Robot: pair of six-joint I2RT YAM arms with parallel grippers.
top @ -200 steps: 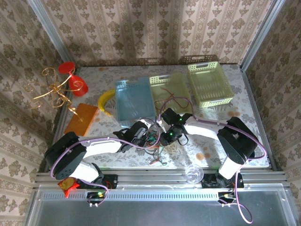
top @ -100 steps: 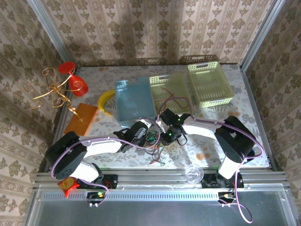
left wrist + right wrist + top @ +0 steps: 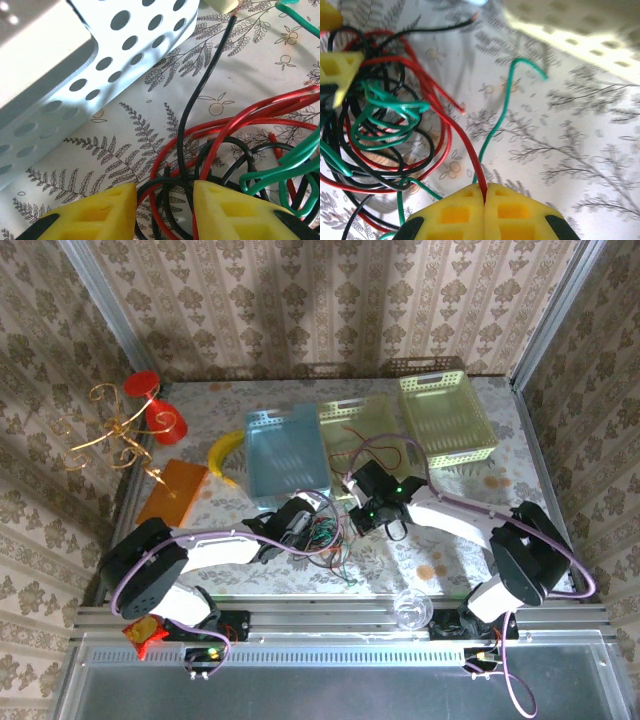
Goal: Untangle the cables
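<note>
The right claw (image 3: 485,189) is closed on a red cable (image 3: 480,172), pinched at the seam between its pads. Whether the green cable (image 3: 506,95) rising beside that seam is also caught cannot be told. Its free end is curled well ahead of the claw. Ahead and to the left of this claw, the cables (image 3: 385,110) are heaped in one knot of black, red and green loops.

The left claw (image 3: 165,200) is held partly open. Its pads (image 3: 100,212) are set apart, and black and red strands pass through the gap without being pinched. The knot is spread just ahead and to its right, and a blue basket (image 3: 75,65) is seen ahead to its left.

From above, both claws are seen close together at the knot (image 3: 325,535), and a red loop lies beyond the right claw in a yellow basket (image 3: 338,407).

The task is judged to be at an early stage. One red strand has been seized for pulling out, and another is seen laid apart by itself. Nearly all the crossings are left to be undone, and most of the cables have yet to be drawn free of the heap.
</note>
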